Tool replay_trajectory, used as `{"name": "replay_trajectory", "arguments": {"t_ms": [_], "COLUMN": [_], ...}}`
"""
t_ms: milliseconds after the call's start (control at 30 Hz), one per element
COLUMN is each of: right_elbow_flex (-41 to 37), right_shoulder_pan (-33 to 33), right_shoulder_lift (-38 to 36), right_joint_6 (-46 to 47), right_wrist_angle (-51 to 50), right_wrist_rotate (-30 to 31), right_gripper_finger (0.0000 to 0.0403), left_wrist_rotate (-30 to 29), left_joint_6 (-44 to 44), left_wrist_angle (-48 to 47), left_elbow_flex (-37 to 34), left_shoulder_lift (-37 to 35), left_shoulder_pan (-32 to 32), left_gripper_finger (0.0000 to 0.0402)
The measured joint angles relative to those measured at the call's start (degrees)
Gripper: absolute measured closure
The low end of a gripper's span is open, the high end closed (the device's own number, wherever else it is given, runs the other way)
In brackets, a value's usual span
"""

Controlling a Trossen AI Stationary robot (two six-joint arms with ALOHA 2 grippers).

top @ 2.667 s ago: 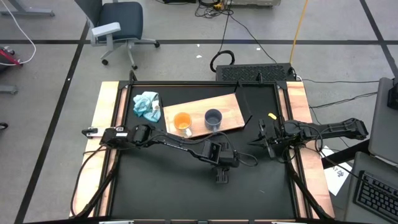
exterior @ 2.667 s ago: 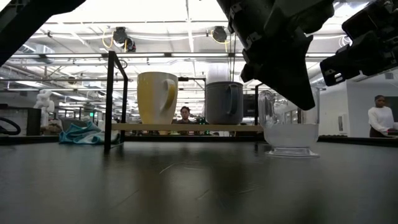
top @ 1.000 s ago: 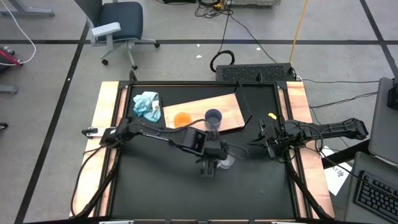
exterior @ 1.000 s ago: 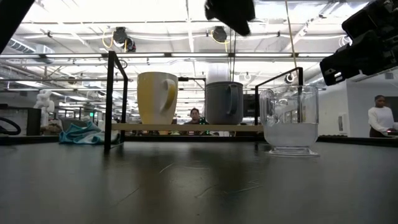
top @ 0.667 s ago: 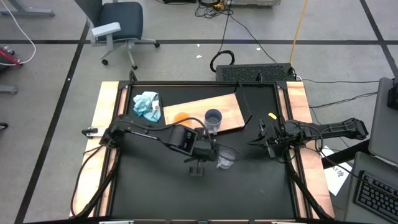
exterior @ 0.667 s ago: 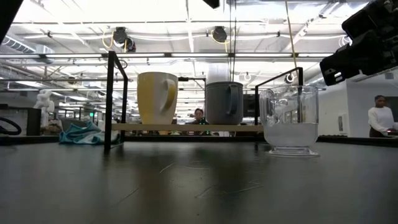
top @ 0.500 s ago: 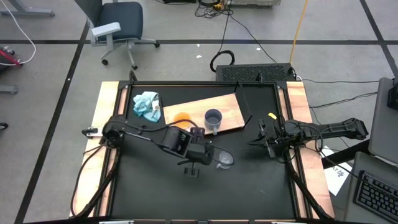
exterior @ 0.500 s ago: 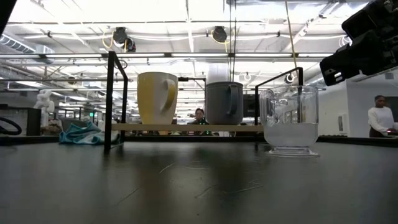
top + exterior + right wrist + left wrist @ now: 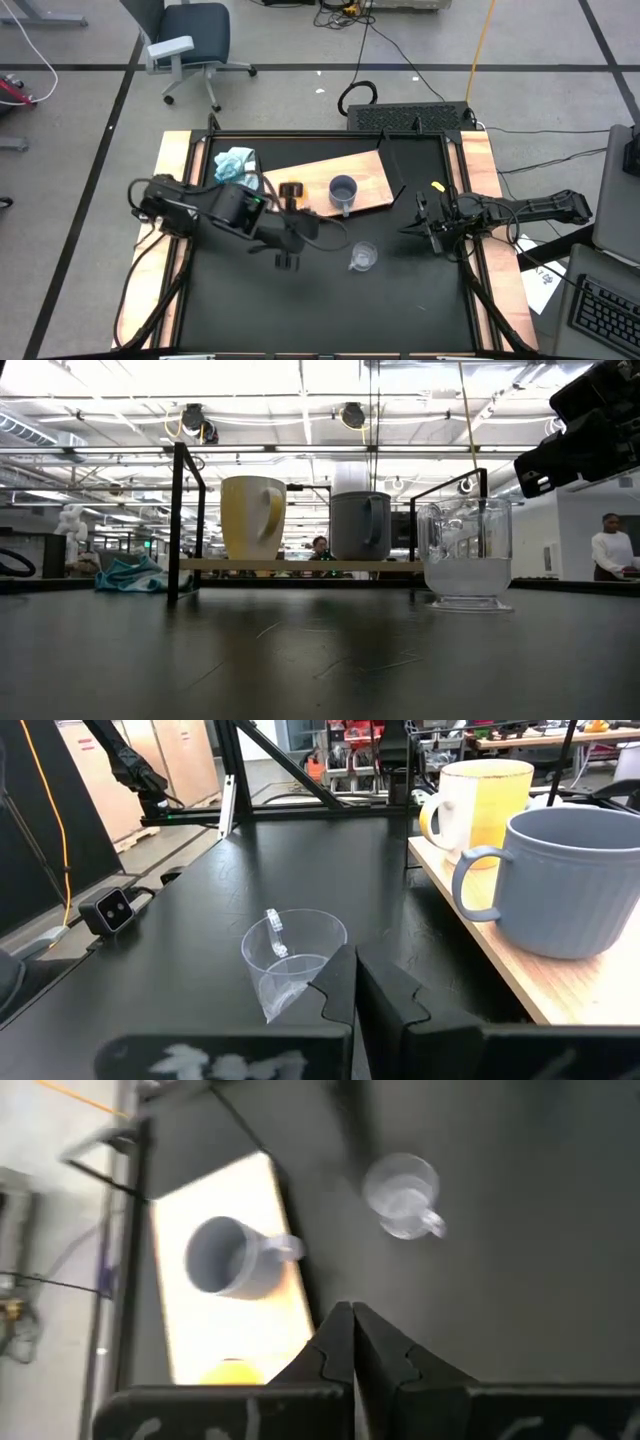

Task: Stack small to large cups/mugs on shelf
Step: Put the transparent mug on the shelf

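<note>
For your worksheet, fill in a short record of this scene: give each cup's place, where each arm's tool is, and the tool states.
orange mug: on the shelf, partly hidden by the left arm
grey-blue mug: on the shelf, upright
clear glass cup: upright on the black tabletop, off the shelf
left tool: shut, empty, raised near the shelf's left end
right tool: shut, empty, waiting at the table's right edge

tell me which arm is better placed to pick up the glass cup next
Probably the right. The right gripper is parked some way to the right of the clear glass cup on the black tabletop, which fills its wrist view. The left gripper, fingers shut, sits farther off, near the shelf.
</note>
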Motion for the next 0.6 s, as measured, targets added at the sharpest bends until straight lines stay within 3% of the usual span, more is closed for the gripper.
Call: {"name": "replay_trajectory", "arguments": {"t_ms": [367, 600], "right_elbow_flex": [0.0, 0.0], "right_shoulder_pan": [0.0, 0.0], "right_shoulder_lift": [0.0, 0.0], "right_joint_6": [0.0, 0.3], "right_wrist_angle": [0.0, 0.0], "right_wrist_rotate": [0.0, 0.0], "right_gripper_finger": [0.0403, 0.0403], "left_wrist_rotate": [-6.3, -11.4], "left_joint_6": [1.9, -2.2], "left_wrist_angle": [0.7, -4.9], "left_elbow_flex": [0.0, -0.1], "left_shoulder_lift": [-2.7, -5.5], "left_shoulder_pan": [0.6, 1.0], "left_gripper_finger": [0.0401, 0.0401]}}
